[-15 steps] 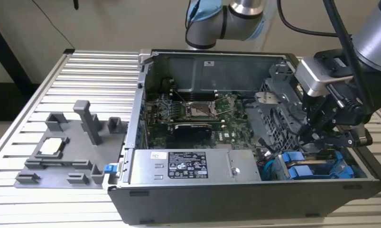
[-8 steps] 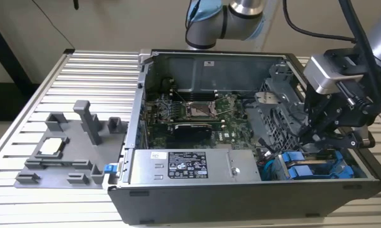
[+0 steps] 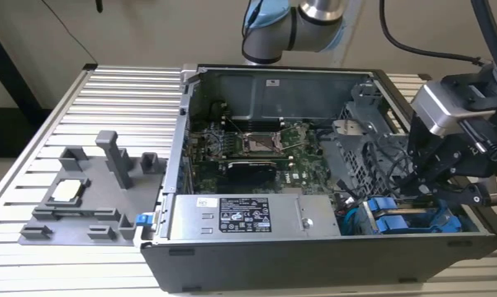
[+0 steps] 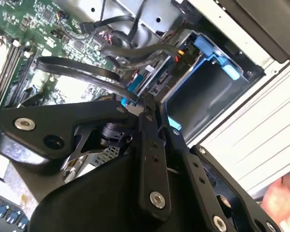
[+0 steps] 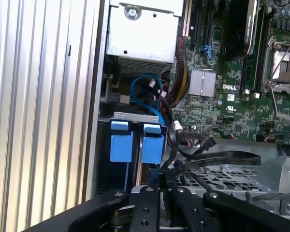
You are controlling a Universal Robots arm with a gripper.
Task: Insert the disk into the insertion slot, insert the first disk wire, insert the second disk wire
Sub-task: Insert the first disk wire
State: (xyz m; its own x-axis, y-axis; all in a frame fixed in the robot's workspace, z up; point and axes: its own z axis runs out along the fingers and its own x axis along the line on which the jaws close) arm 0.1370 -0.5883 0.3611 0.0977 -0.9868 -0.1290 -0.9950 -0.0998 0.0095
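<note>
1. An open computer case [image 3: 314,266] lies on a ribbed metal table [image 3: 132,93], taking up the centre and right of the exterior view.
2. The gripper [image 3: 426,189] reaches into the case at the right of that frame. It hangs over the lower right corner, just above the blue plastic there.
3. The disk [image 3: 393,223] sits in that lower right corner, clipped in its blue carrier. In the first wrist view, two blue carrier tabs stand side by side at lower centre, and the disk [image 5: 152,142] is among them. Its metal body is too hidden to make out.
4. The slot [image 5: 128,116] holds those tabs. Its grey sheet-metal edge runs just above them.
5. In both wrist views the fingers [image 5: 145,203] [image 4: 147,145] are drawn close together. They pinch the end of a black flat cable [image 5: 222,157] [image 4: 72,65].
6. That cable loops away from the gripper [image 5: 165,178] towards the right of the first wrist view, above perforated grey metal.
7. A grey power supply [image 3: 248,216] with a label lies along the case's near wall at lower centre. The green motherboard [image 3: 257,145] is behind it.
8. A grey plastic holder [image 3: 91,198] stands on the table at the lower left of the exterior view.
9. A person's hand [image 4: 280,195] shows at the lower right corner of the second wrist view, apart from the gripper [image 4: 152,104].
</note>
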